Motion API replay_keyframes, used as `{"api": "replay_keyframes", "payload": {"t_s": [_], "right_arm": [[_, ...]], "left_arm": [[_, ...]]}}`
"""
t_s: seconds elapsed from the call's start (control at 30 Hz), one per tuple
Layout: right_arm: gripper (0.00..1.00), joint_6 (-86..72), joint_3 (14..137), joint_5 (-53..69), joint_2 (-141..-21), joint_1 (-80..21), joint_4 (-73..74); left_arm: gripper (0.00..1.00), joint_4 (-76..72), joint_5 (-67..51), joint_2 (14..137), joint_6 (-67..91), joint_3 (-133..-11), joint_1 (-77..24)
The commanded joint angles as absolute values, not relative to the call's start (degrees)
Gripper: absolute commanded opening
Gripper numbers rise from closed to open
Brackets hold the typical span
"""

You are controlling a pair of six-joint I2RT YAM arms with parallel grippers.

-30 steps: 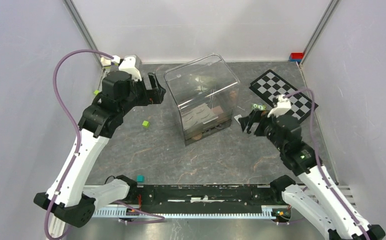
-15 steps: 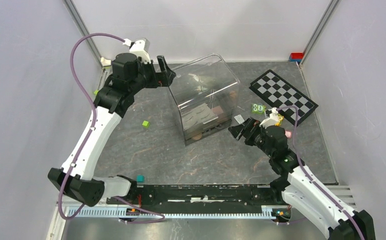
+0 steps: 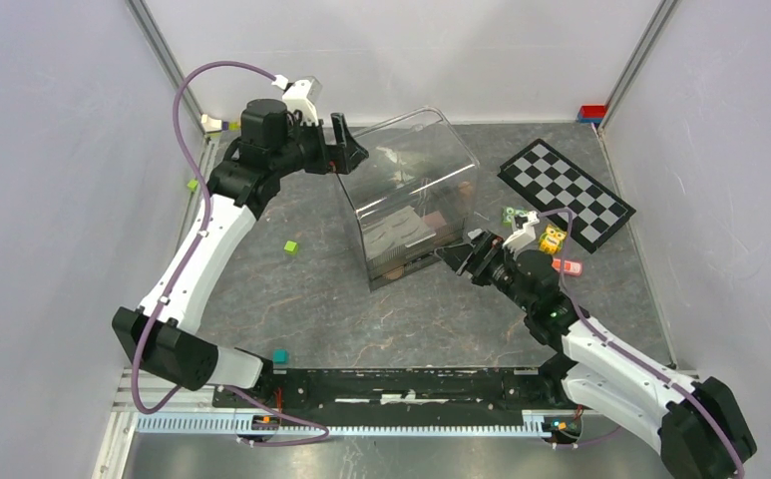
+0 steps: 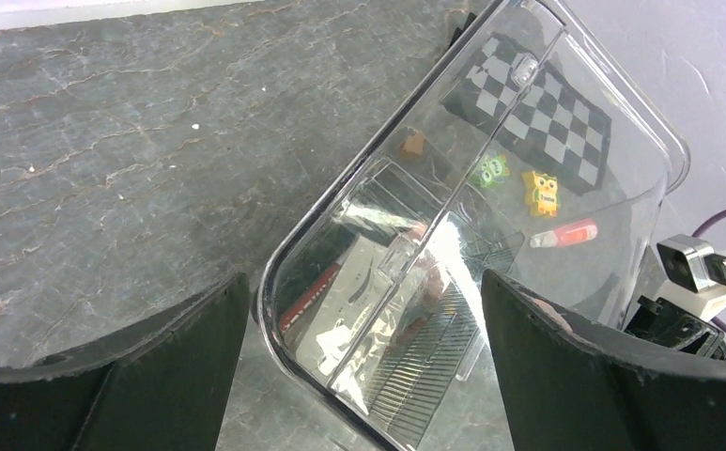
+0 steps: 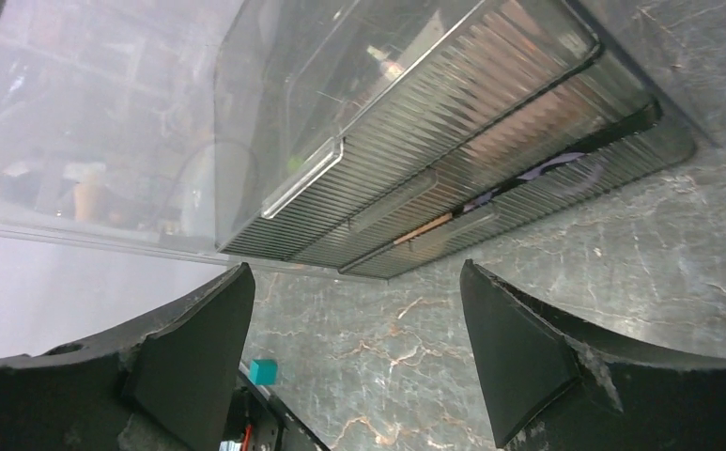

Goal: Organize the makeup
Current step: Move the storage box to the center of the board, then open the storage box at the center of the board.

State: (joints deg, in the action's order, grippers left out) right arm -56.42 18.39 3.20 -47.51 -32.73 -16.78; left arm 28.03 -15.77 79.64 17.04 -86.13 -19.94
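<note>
A: Table (image 3: 361, 309)?
B: Grey; clear organiser (image 3: 416, 195) at centre, drawers toward near edge.
A: Grip state?
B: L gripper (image 3: 346, 150) wide, organiser's far-left corner btw its fingers. R gripper (image 3: 468, 254) wide by drawer fronts, empty.
A: Small stuff?
B: Grey palette (image 3: 433, 218) inside; pink tube (image 3: 567, 266) on table, R side.

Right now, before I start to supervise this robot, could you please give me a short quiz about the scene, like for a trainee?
1. True or false: the left tool is shut on a brush.
2. In the top view, which thing lies to the right of the right tool? A) checkerboard B) towel C) plate
3. Fill in: both tools are close to the clear ___.
Key: 1 false, it is open, with no brush; 2 A; 3 organizer.
</note>
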Motion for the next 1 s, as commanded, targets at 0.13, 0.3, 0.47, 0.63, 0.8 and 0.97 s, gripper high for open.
{"api": "replay_keyframes", "payload": {"t_s": [0.13,0.3,0.47,0.63,0.8,0.97], "right_arm": [[0.86,-59.0,17.6,2.5,-52.8,-34.3,-33.4],[0.86,-59.2,18.9,3.1,-57.3,-35.4,-38.9],[0.87,-59.1,19.9,3.2,-61.1,-36.2,-42.6],[0.87,-58.7,20.1,3.9,-64.2,-36.5,-48.2],[0.87,-58.1,20.8,4.8,-67.0,-36.8,-51.6],[0.87,-57.3,21.3,5.3,-68.9,-36.9,-53.4]], "left_arm": [[0.97,25.6,-20.9,80.3,13.6,-86.4,-19.7],[0.97,26.2,-21.2,80.4,13.1,-86.4,-19.8],[0.97,27.0,-22.0,80.4,12.7,-86.7,-19.8],[0.98,27.6,-22.4,80.3,12.3,-86.8,-19.8],[1.00,28.0,-22.9,80.3,12.1,-86.9,-19.8],[1.00,28.5,-22.8,80.3,12.1,-86.9,-19.7]]}}
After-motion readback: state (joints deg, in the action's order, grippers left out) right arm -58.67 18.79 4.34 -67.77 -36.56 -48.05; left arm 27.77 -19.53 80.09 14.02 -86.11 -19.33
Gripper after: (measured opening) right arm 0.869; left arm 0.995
